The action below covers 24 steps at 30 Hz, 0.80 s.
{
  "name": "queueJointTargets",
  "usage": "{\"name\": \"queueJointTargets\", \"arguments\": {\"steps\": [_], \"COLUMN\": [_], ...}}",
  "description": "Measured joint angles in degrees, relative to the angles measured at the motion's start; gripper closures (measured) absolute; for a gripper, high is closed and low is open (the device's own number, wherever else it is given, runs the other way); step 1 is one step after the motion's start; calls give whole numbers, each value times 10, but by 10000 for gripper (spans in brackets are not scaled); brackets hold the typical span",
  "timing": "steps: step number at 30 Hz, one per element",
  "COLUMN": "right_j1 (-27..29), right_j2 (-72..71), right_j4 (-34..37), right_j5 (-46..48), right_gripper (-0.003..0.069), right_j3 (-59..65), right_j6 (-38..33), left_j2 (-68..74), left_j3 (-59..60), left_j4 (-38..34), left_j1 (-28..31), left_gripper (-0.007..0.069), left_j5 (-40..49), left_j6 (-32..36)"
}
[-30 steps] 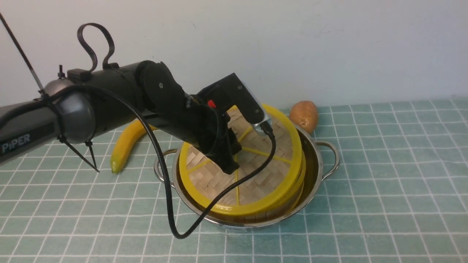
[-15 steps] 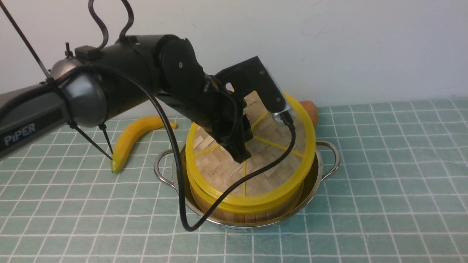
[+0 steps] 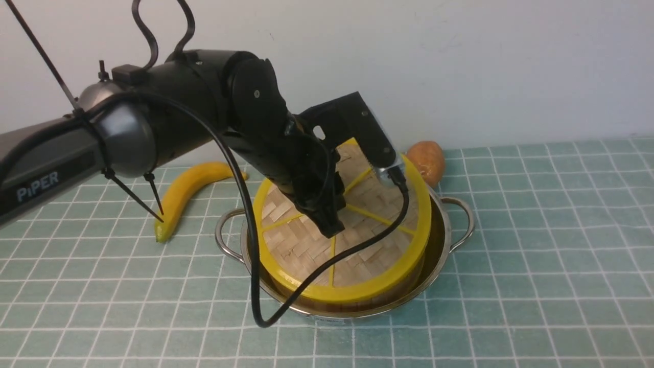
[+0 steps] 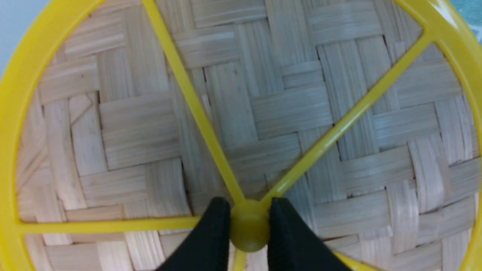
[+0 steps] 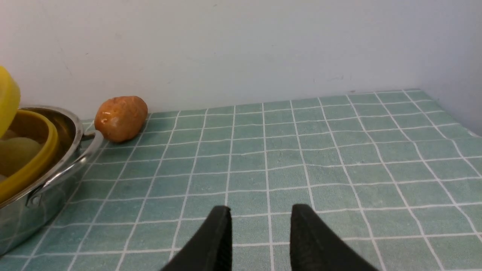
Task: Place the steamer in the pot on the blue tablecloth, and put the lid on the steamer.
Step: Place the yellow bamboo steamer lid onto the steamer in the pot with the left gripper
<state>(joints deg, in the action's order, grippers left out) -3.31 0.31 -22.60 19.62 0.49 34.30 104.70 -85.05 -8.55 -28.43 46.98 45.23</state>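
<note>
The pot (image 3: 445, 232) stands on the blue tablecloth (image 3: 536, 255). The steamer (image 3: 352, 305) sits inside it, mostly hidden under the lid (image 3: 368, 240). My left gripper (image 3: 332, 230) is shut on the lid's centre knob (image 4: 248, 229) and holds the lid (image 4: 286, 109) tilted, its far side raised. In the right wrist view the lid's edge (image 5: 7, 98) hangs above the steamer's yellow rim (image 5: 41, 158), with a pale bun (image 5: 15, 152) inside, and the pot (image 5: 45, 188) shows beside it. My right gripper (image 5: 260, 222) is open and empty, low over the cloth to the pot's right.
A banana (image 3: 189, 191) lies on the cloth left of the pot. A brown potato (image 3: 426, 161) sits behind the pot near the wall; it also shows in the right wrist view (image 5: 120, 118). A pale wall bounds the back.
My left gripper lifted the lid up and to the right, then brought it back down and a little left. The potato, partly hidden half a second ago, shows more fully.
</note>
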Motion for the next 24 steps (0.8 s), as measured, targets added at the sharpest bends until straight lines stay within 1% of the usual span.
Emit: {"name": "queueJointTargets", "arguments": {"steps": [8, 24], "right_j1": [0, 0], "right_j2": [0, 0], "right_j4": [0, 0], "right_j5": [0, 0], "right_gripper": [417, 417], "right_j3": [0, 0], "right_j6": [0, 0], "left_j2": [24, 48], "left_j3": [-22, -27], "left_j4": [1, 0], "left_j1": [7, 7], "left_gripper": [505, 505], "left_j5": [-4, -4], "left_j6": [4, 19]}}
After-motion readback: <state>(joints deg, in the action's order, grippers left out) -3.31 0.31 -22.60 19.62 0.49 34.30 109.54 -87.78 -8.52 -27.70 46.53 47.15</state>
